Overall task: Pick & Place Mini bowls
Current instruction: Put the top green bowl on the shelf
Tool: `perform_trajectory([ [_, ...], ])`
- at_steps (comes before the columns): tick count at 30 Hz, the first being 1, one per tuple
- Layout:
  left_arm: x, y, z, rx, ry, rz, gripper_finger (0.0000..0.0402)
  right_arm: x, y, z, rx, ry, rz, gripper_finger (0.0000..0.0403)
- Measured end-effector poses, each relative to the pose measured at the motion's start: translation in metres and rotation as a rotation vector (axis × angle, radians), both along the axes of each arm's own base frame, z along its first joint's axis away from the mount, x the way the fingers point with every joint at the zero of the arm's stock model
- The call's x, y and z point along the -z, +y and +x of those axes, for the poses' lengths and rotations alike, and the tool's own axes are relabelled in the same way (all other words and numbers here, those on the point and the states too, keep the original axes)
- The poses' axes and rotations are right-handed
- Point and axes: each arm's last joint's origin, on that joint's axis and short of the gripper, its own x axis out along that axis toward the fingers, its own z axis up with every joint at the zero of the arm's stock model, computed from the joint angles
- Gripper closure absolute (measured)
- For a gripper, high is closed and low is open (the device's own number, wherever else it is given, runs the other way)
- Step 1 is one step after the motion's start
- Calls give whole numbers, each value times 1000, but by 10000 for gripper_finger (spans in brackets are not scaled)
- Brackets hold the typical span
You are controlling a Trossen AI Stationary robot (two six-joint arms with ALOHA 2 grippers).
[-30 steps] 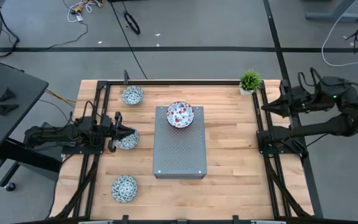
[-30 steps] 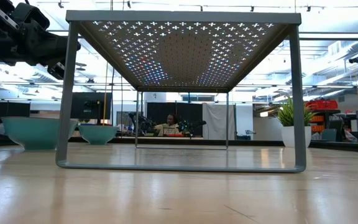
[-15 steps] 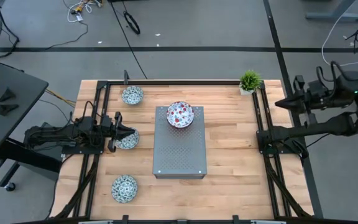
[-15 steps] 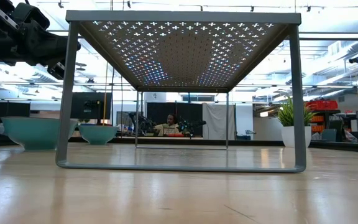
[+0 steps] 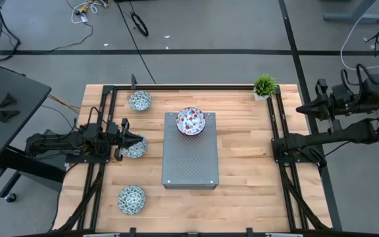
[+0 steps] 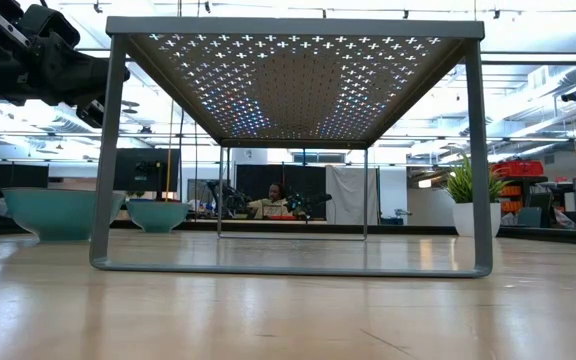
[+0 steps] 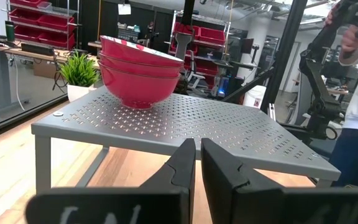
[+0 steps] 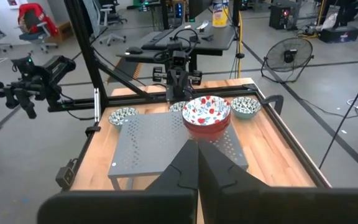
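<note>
Glossy red-speckled stacked bowls [image 5: 191, 120] atop perforated grey metal box [image 5: 189, 161]; both pincers pressed together.

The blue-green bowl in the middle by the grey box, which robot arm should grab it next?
Probably the left. Its claw hangs right at that blue-green bowl, fingers shut. The right claw is pulled back off the table's far side, away from every bowl.

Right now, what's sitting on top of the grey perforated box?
A stack of red speckled mini bowls sits at the far end of the grey box. The left wrist view shows about three nested; the insides of the lower ones are covered. The rest of the box top is bare.
</note>
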Motion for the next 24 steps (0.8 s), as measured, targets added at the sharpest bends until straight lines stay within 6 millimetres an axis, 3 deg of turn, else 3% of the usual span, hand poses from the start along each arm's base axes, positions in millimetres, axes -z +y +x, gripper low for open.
perform_trajectory([
  [8,0,0,0,0,0,0,369,0,0,0,-27,-1,-92,403],
  [24,0,0,0,0,0,0,369,0,0,0,-26,-2,-101,375],
])
